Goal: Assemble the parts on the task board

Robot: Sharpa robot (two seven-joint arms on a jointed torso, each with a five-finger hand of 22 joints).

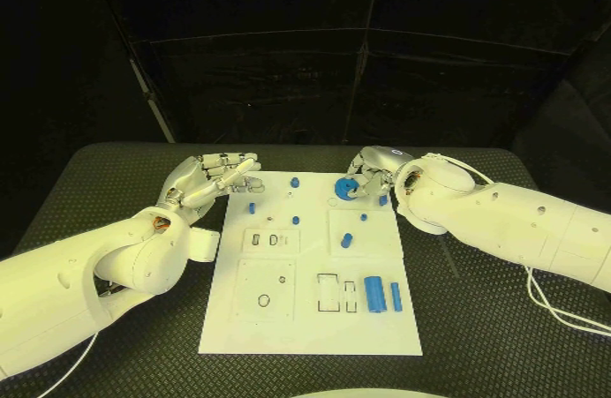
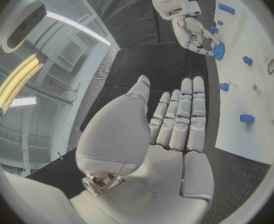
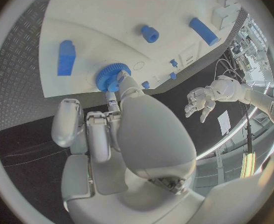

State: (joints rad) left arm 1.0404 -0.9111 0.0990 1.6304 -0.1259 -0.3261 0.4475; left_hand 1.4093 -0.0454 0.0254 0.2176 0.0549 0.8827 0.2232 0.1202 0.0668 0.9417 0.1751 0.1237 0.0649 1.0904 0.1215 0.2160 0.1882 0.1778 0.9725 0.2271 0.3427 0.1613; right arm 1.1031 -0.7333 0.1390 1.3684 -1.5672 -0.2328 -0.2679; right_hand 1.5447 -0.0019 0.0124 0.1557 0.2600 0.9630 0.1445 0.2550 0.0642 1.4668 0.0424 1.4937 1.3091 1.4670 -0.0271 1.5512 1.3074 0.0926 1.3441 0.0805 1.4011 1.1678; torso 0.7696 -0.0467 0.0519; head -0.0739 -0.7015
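The white task board (image 1: 310,329) lies in the middle of the table. My right hand (image 1: 377,172) is over its far right corner and pinches a blue gear (image 1: 345,187) at its fingertips, low over the board. The right wrist view shows the gear (image 3: 112,77) between a thumb and a finger, and the left wrist view shows the same gear (image 2: 219,50). My left hand (image 1: 216,176) hovers at the far left corner with its fingers (image 2: 185,115) straight and apart, holding nothing. Small blue pegs (image 1: 294,183) stand on the far half, and a blue block (image 1: 345,239) lies mid-board.
A blue cylinder (image 1: 374,294) and a thin blue bar (image 1: 396,296) lie on the board's near right, beside rectangular recesses (image 1: 328,292). A round hole (image 1: 264,300) sits near left. White cables (image 1: 561,314) trail over the black mat at the right.
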